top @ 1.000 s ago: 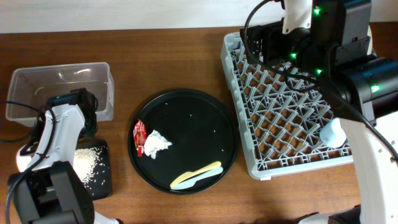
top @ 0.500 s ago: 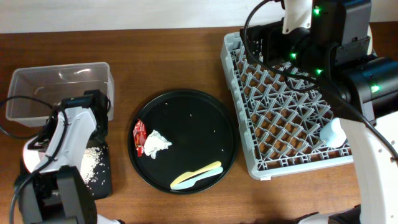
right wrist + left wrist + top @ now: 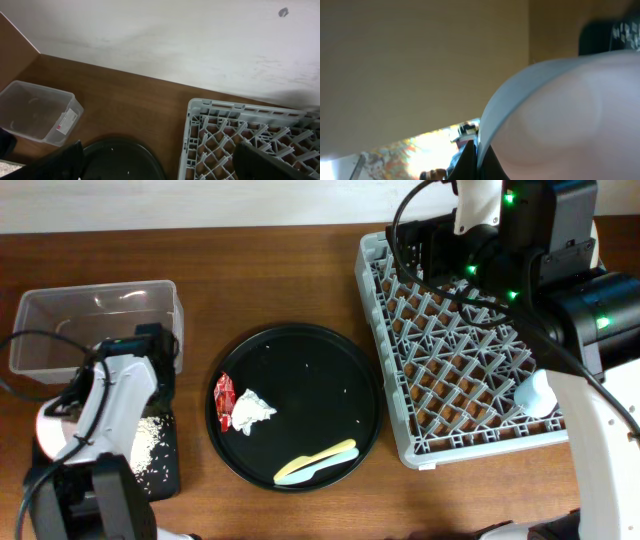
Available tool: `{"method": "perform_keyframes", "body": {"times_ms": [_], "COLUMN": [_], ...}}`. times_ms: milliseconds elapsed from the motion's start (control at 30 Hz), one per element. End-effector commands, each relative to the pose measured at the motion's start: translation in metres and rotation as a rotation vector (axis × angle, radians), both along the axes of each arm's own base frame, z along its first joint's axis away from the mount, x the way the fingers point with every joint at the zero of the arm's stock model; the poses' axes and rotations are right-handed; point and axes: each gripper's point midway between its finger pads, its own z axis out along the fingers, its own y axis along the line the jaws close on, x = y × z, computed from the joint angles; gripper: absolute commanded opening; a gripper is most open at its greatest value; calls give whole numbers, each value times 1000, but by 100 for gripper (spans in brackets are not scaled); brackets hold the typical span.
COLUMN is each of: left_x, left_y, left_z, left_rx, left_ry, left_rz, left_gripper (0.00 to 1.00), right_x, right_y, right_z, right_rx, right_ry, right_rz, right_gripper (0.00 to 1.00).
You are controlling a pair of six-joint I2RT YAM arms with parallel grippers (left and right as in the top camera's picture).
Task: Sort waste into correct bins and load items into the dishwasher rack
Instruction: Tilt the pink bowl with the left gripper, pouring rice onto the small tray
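- The left tool point(image 3: 150, 352) is pressed together. Its fingers are hidden, so I cannot tell whether it carries anything. The left wrist view shows a blurred, pale rounded surface beside a broad tan one.
- Over the last second its dark head swings right, from the front edge of the clear tub point(image 3: 60, 330) to the tub's right corner. The arm link now covers more of the flat black tray point(image 3: 172, 472).
- The rice heap point(image 3: 148, 448) lies on that tray, so the grains look sorted already.
- The right tool point(image 3: 167, 162) hangs with fingers wide apart and empty over the far end of the dishwasher rack point(image 3: 400, 330), and does not move.
- On the round black tray point(image 3: 330, 370) nothing shifts. The red wrapper point(image 3: 224, 395) and napkin point(image 3: 252, 410) touch each other, and the yellow utensil point(image 3: 325, 452) and pale blue utensil point(image 3: 300, 472) lie near the front rim.
- I judge the wrapper or napkin is next.
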Motion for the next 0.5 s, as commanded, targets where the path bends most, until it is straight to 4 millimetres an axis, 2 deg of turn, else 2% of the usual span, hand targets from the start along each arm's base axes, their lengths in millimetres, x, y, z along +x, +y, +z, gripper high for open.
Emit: {"method": "perform_keyframes", "body": {"times_ms": [0, 67, 100, 133, 233, 367, 467], "left_x": [7, 1, 5, 9, 14, 13, 9], "left_y": [-15, -3, -5, -10, -22, -22, -22], "left_z": [-3, 19, 41, 45, 35, 33, 19], "left_rx": [-110, 11, 126, 138, 51, 37, -38], "left_ry": [-185, 21, 11, -27, -61, -80, -93], "left_rz": [-18, -39, -62, -80, -118, -113, -94], "left_gripper": [1, 0, 1, 1, 1, 0, 1], "right_x": [1, 1, 1, 1, 1, 2, 2], "right_y": [0, 0, 0, 0, 0, 0, 0], "right_z": [-1, -1, -1, -1, -1, -1, -2], "right_rx": [0, 0, 0, 0, 0, 0, -1], "right_ry": [1, 1, 1, 1, 1, 3, 4], "right_rz": [-11, -11, -11, -11, -11, -11, -11], "right_gripper": [98, 98, 98, 98, 98, 98, 98]}}
